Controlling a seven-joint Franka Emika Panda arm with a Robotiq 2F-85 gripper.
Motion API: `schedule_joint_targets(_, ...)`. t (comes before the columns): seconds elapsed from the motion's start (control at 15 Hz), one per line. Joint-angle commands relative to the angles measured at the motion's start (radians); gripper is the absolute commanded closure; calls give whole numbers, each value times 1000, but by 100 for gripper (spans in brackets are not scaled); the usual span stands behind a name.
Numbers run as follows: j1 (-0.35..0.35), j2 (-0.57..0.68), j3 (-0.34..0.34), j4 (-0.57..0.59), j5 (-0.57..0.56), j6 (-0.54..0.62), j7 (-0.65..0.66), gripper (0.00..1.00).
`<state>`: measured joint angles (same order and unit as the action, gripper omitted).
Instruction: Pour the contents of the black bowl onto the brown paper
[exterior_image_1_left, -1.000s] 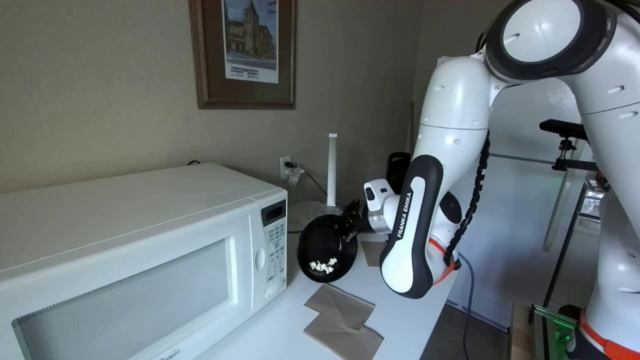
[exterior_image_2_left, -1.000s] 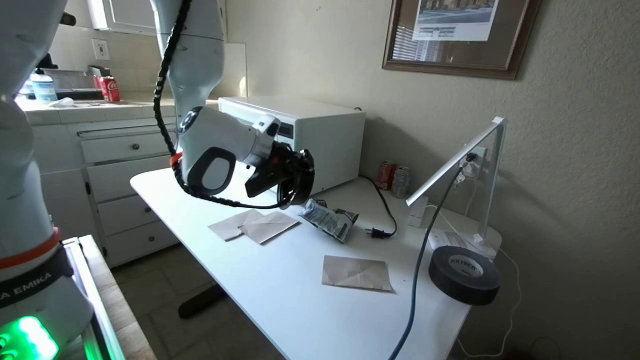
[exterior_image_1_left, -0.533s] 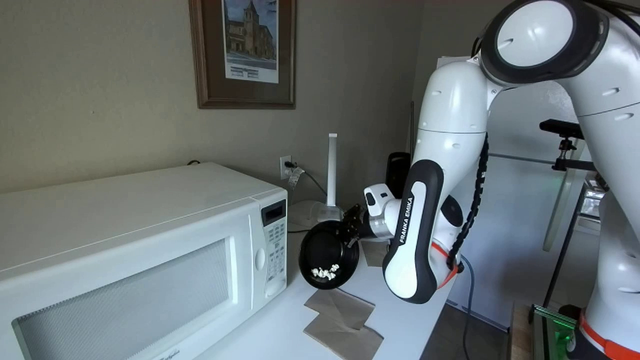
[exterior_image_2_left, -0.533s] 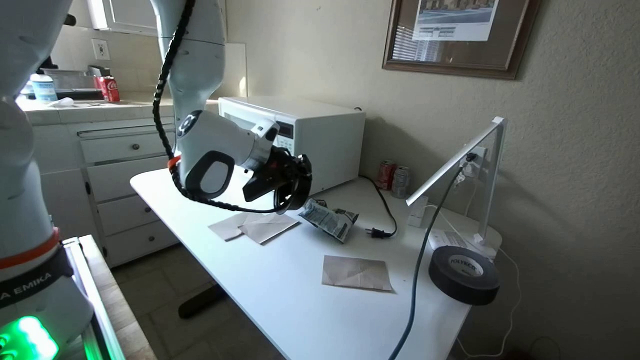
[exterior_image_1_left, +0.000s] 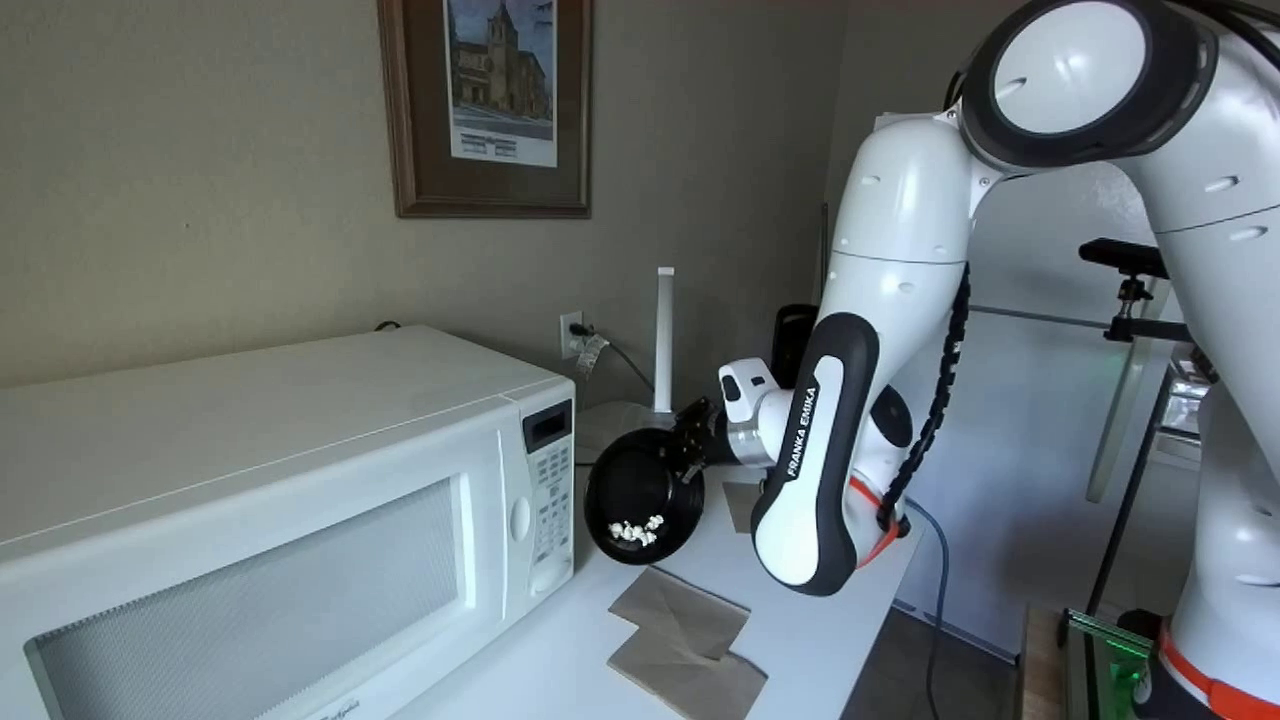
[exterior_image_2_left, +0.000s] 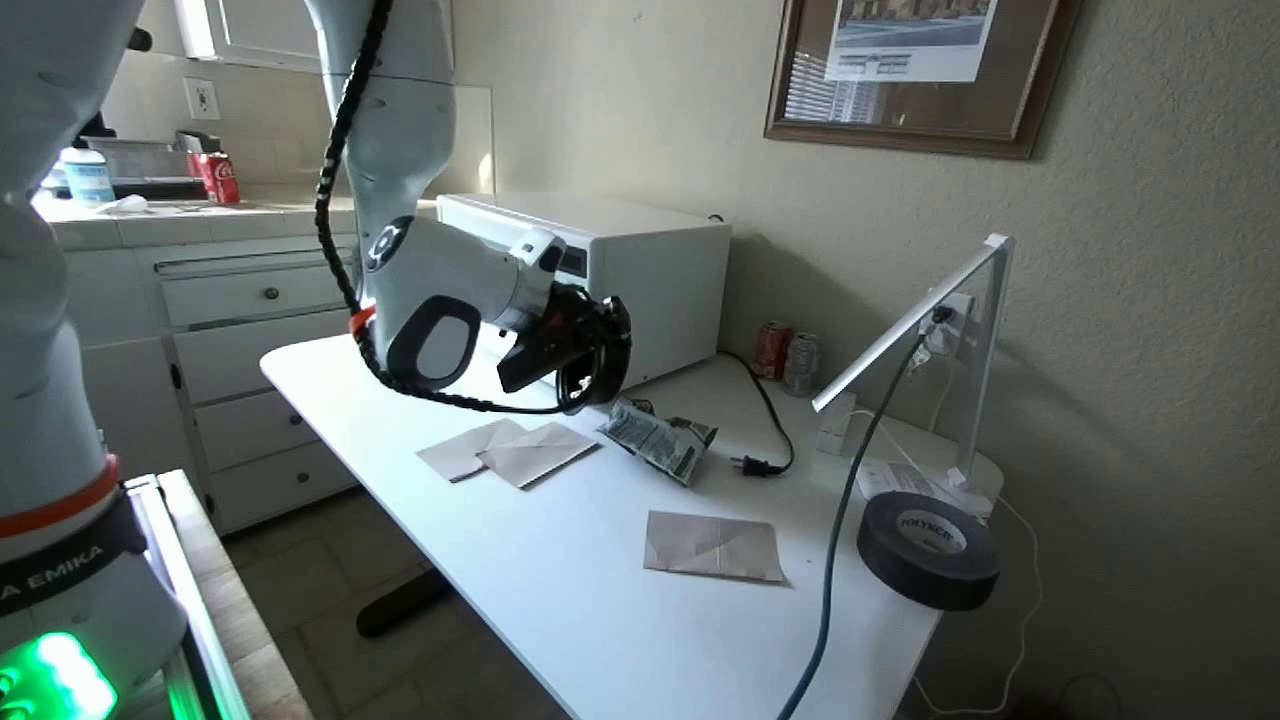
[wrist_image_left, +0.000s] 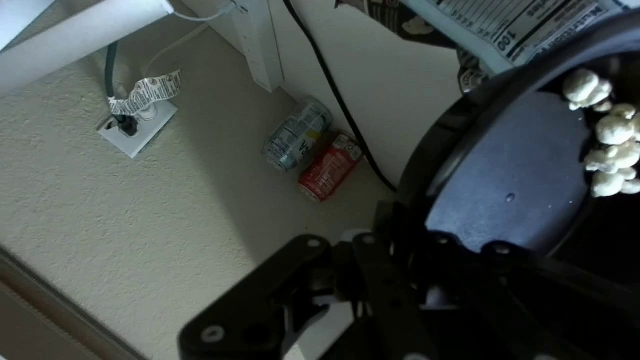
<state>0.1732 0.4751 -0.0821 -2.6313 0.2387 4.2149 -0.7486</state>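
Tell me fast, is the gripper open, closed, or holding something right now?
Gripper: closed on the rim of the black bowl, with white popcorn-like pieces inside.

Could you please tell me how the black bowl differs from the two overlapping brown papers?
The black bowl is held tilted by the gripper; the brown papers lie on the table. The black bowl is round, the brown papers angular. The black bowl contains white popcorn, while none shows on the brown papers.
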Motion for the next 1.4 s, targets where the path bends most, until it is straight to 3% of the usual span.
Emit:
schedule_joint_targets(0.0,13,-1,-16,5,-24,27,-1,98)
schedule_joint_targets(0.6,15,14,-11,-51,-33,23,5,98)
schedule_joint_targets(0.67,25,-12,-23,17,-23,25,-24,98)
schedule_joint_targets(0.73,20,-6,-6,-56,-21,4,9,98)
schedule_joint_targets(0.8,24,13,-21,-19,-26,52,-18,98)
schedule_joint_targets(0.87,18,0,-2,-72,-16,1,23,98)
schedule_joint_targets(1.0,29,39,-21,-50,-16,87,-9,98)
schedule_joint_targets(1.07,24,-8,0,-120,4,-41,25,98)
schedule_joint_targets(1.13,38,41,-40,-38,-30,100,-53,98)
schedule_joint_targets(1.2,25,1,-4,-120,1,-23,18,98)
schedule_joint_targets(1.33,33,53,-23,-83,-16,95,-7,98)
